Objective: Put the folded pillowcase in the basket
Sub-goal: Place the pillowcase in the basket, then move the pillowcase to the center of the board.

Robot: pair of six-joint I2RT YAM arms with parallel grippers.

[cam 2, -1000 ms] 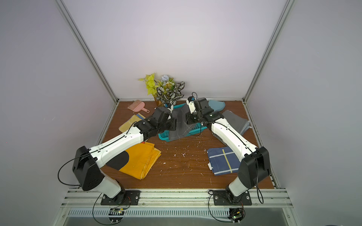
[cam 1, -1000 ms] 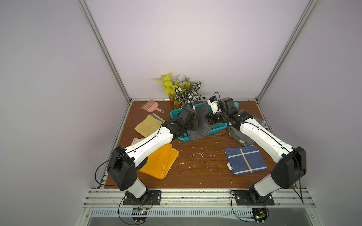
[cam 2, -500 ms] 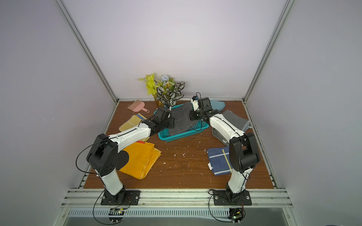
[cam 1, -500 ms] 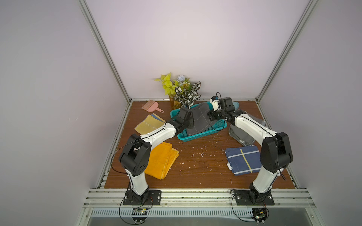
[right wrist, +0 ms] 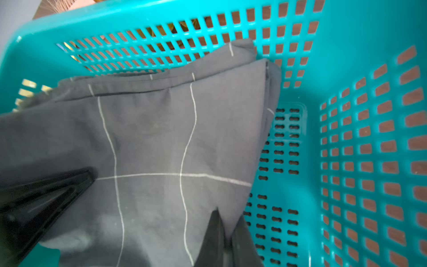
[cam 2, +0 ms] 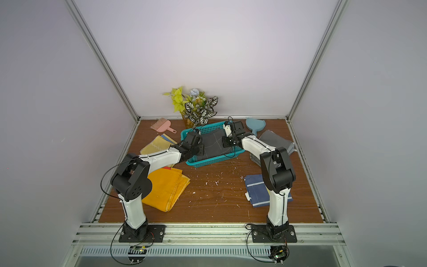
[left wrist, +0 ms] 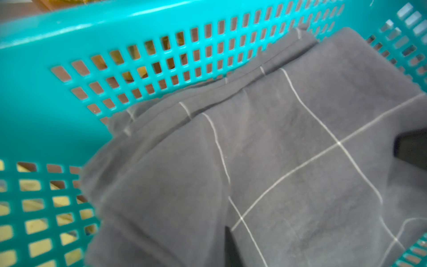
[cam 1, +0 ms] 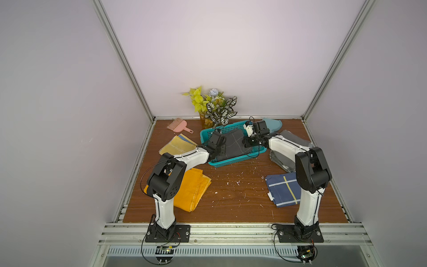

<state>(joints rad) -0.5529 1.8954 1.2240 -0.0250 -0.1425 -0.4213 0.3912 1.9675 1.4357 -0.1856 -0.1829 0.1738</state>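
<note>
The folded pillowcase (cam 1: 233, 145) (cam 2: 213, 144), dark grey with thin white grid lines, lies inside the teal basket (cam 1: 231, 163) (cam 2: 208, 161) at the back of the table. My left gripper (cam 1: 222, 151) is down at the cloth's left end. In the left wrist view one dark finger (left wrist: 231, 249) shows on the pillowcase (left wrist: 277, 161), and the tip of the other shows among the folds. My right gripper (cam 1: 246, 144) (right wrist: 227, 231) is at the right end. Its jaws stand narrowly around the pillowcase's (right wrist: 161, 138) edge, above the basket floor (right wrist: 288, 208).
An orange cloth (cam 1: 191, 189) lies front left and a navy striped cloth (cam 1: 282, 191) front right. A grey folded cloth (cam 1: 288, 143) sits right of the basket. A yellow cloth (cam 1: 178, 145), pink brush (cam 1: 178, 126), potted plant (cam 1: 215, 108) and blue dustpan (cam 1: 272, 124) line the back.
The pillowcase hung between both grippers over the basket's front rim; both arms have lowered it and it now lies flat inside the basket.
</note>
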